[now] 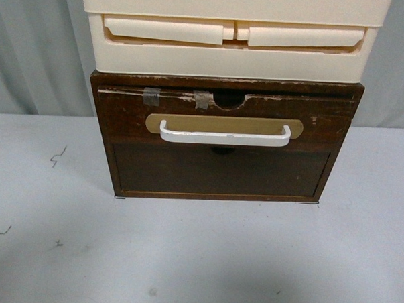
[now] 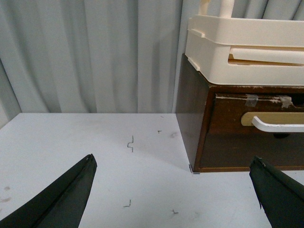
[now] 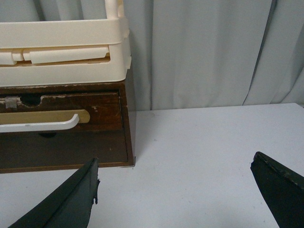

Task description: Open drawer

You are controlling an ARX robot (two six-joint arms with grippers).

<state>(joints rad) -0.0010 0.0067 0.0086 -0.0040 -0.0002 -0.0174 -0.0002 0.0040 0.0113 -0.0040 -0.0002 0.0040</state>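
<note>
The drawer [image 1: 123,111] is wide, dark brown and worn. It sits shut in the brown cabinet, with a white bar handle [image 1: 224,136] on a tan oval plate and tape by a notch on its top edge. It also shows in the left wrist view [image 2: 228,118] and the right wrist view [image 3: 102,107]. My left gripper [image 2: 173,166] is open and empty above the table, left of the cabinet's front corner. My right gripper [image 3: 175,168] is open and empty above the table, right of the cabinet. Neither gripper shows in the front view.
A plain dark brown panel [image 1: 221,171] without a handle lies below the drawer. Cream plastic drawers [image 1: 234,33] are stacked on the cabinet. The cabinet stands on a white table [image 1: 197,259] with small dark marks. A grey curtain [image 2: 95,52] hangs behind.
</note>
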